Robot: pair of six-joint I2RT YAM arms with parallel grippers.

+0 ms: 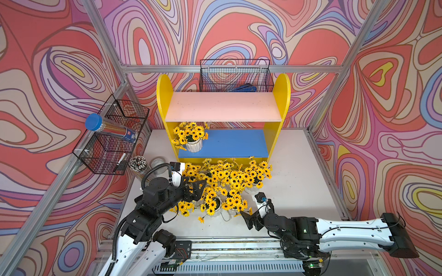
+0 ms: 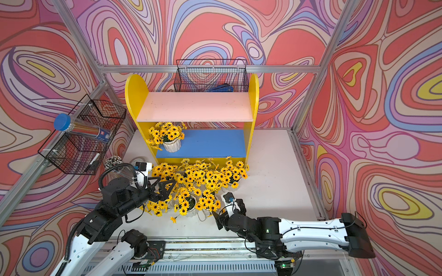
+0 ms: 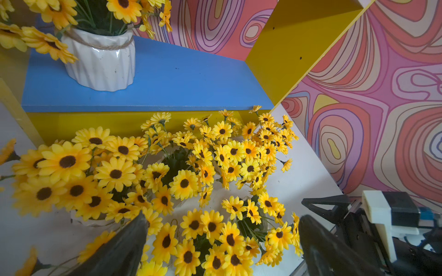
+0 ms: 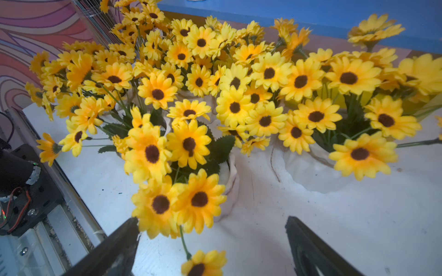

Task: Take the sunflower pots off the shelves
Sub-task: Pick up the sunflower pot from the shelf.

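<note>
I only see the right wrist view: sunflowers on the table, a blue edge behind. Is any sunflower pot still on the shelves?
Observer: Yes, one sunflower pot stands on the blue lower board, at its left end.
Reviewer: And the upper board?
Observer: The pink upper board carries no pot.
Reviewer: Where is the left tool?
Observer: The left tool is open and empty, over the grouped pots on the table.

White table [image 1: 299,191], shelves [image 1: 283,95], sunflower pots [image 1: 229,181], one pot [image 1: 194,145] on blue board [image 1: 234,143]
</note>
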